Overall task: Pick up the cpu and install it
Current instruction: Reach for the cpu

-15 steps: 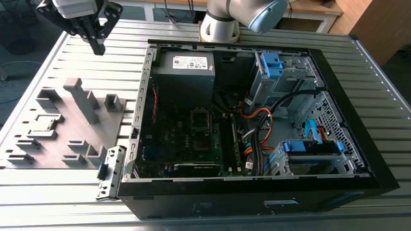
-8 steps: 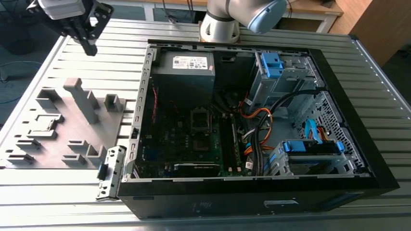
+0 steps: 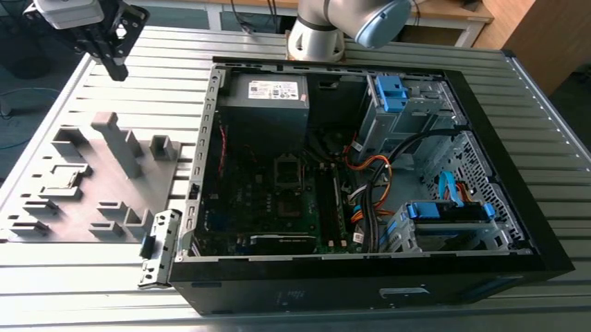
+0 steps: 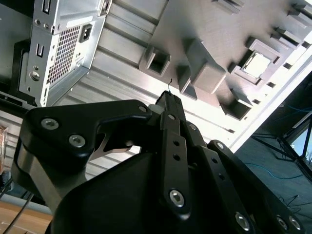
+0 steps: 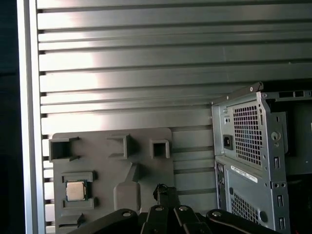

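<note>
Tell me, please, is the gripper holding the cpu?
No, the cpu lies in a pocket of the grey tray, apart from the gripper.

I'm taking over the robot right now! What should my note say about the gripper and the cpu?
Gripper: shut, holding nothing, in the air over the slatted table near the grey holder tray, touching nothing.
Cpu: lying flat in a square recess of that tray, outside the computer case.
Done: nothing yet; the cpu is not picked up.
Left: picking the cpu up and installing it on the motherboard inside the open case.
</note>
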{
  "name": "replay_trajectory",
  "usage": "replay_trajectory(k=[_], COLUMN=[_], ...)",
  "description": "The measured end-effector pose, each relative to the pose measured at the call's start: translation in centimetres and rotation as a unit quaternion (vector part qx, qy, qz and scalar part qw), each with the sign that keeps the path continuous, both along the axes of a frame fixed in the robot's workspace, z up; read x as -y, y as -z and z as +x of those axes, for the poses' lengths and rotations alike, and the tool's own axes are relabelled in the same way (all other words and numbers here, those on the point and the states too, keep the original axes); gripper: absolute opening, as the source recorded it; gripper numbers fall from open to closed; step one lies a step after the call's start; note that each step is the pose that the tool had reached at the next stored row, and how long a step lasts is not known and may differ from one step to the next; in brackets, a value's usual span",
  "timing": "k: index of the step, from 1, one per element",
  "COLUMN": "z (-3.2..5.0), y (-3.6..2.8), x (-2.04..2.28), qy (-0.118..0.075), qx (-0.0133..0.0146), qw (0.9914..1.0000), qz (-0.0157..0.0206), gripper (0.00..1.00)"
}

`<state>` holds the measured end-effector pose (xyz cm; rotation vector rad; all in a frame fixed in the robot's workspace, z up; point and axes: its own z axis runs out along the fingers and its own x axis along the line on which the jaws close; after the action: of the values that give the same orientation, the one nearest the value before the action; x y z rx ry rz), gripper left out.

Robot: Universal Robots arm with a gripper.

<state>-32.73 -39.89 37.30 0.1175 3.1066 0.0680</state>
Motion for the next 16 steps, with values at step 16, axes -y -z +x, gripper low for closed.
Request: replay_trajectory(k=[16], z=[-0.71], y=[0.01], x=[0.00], qy=[0.000], qx=[0.0000], qw=[1.00000], qz=[0.0000], gripper=[0.11])
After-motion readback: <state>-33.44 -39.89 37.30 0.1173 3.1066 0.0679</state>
